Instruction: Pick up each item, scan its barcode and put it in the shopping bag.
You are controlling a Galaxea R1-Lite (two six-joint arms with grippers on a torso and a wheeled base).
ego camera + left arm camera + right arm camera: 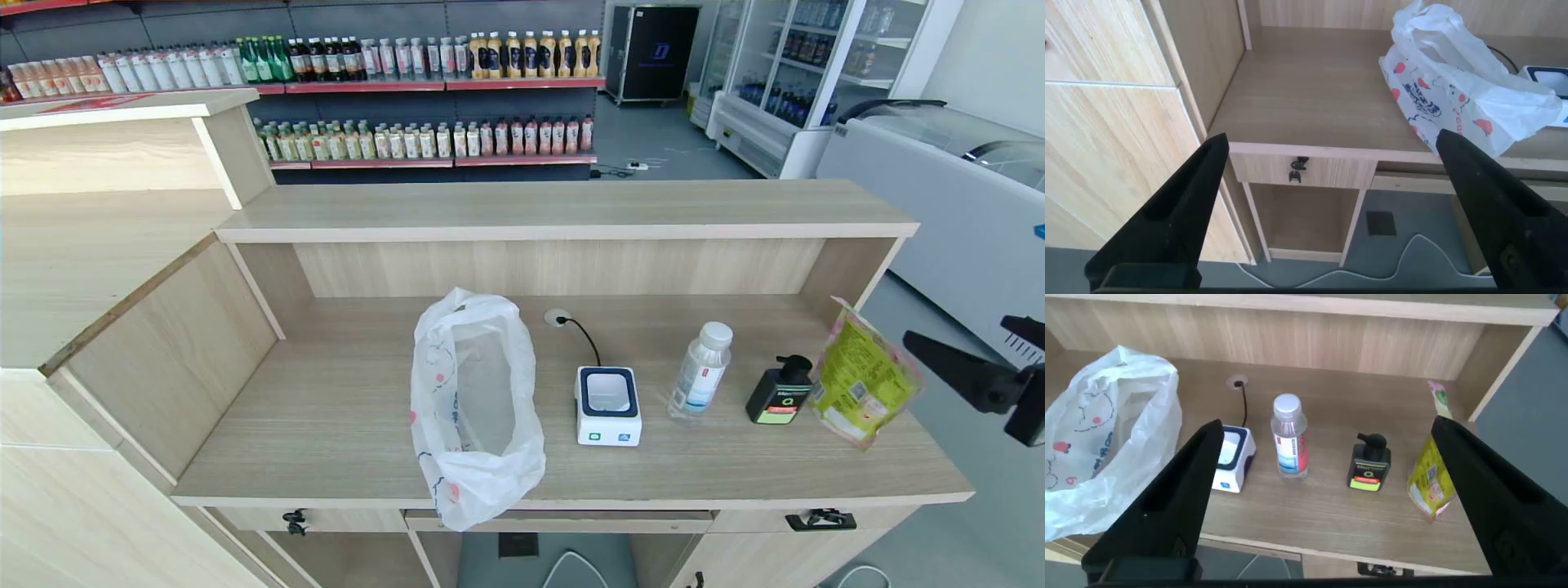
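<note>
Right gripper (1327, 429): fingers spread wide with nothing between them; it hangs off the right end of the counter (326, 425), near the snack pouch (861, 376) but apart from it.
Left gripper (1331, 139): fingers wide apart and empty; it sits out in front of the counter's left front edge, facing the drawer (1302, 170) below.
Shopping bag (478, 408): white plastic with red and blue print, lying open mid-counter, its near end drooping over the front edge.
Scanner (608, 404): white box with a dark blue frame, just right of the bag, with a black cable (584, 335) running to a hole at the back.
Water bottle (700, 371): clear with a white cap, upright, right of the scanner.
Pump bottle (782, 392): black with a green label, upright, between the water bottle and the pouch.
Snack pouch: yellow-green, standing tilted at the right end, just beside the pump bottle.
</note>
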